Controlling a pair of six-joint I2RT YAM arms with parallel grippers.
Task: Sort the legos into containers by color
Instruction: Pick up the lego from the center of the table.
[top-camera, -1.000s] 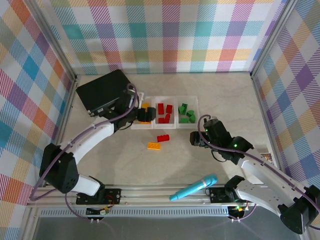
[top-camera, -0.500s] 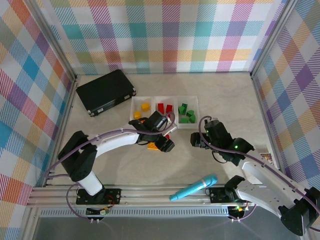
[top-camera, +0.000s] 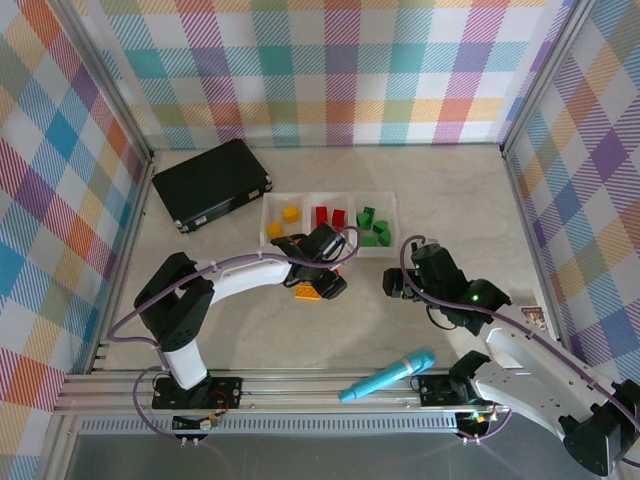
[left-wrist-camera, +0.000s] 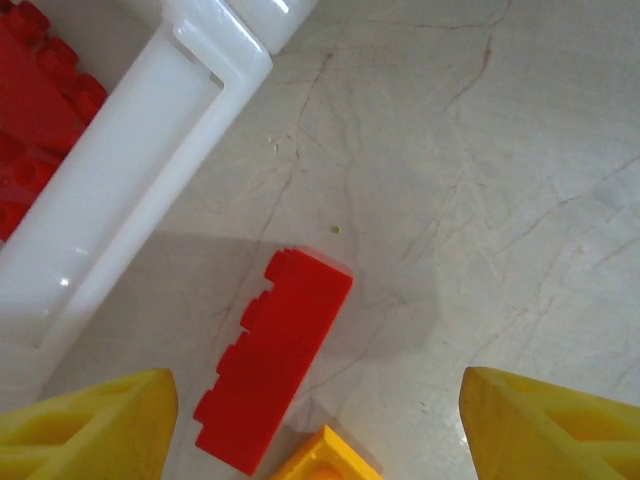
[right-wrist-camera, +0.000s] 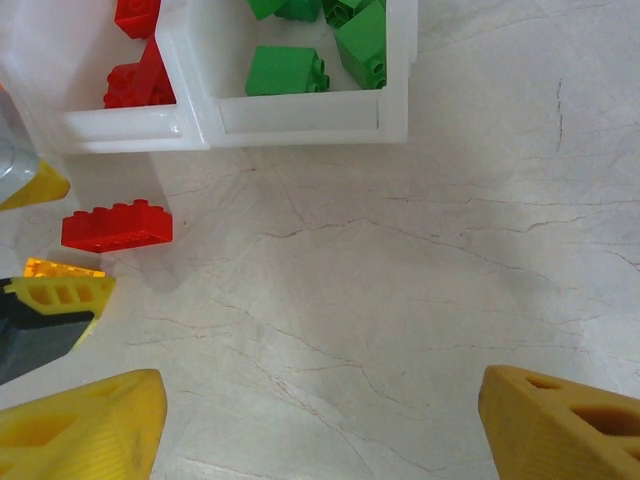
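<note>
Clear white-rimmed plastic trays (right-wrist-camera: 300, 132) hold most bricks; 1 red studded brick (left-wrist-camera: 275, 360) and 1 yellow-orange brick (top-camera: 308, 292) wait on the table (top-camera: 450, 200), both my jaws open, empty.

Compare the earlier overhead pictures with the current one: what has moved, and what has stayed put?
The left gripper left the yellow end of the containers and swung toward the arm bases, to the loose red brick and orange brick on the table. Its jaws stand open astride the red brick; nothing is gripped. The right gripper, black case, teal toy and both loose bricks stayed roughly in place.
</note>
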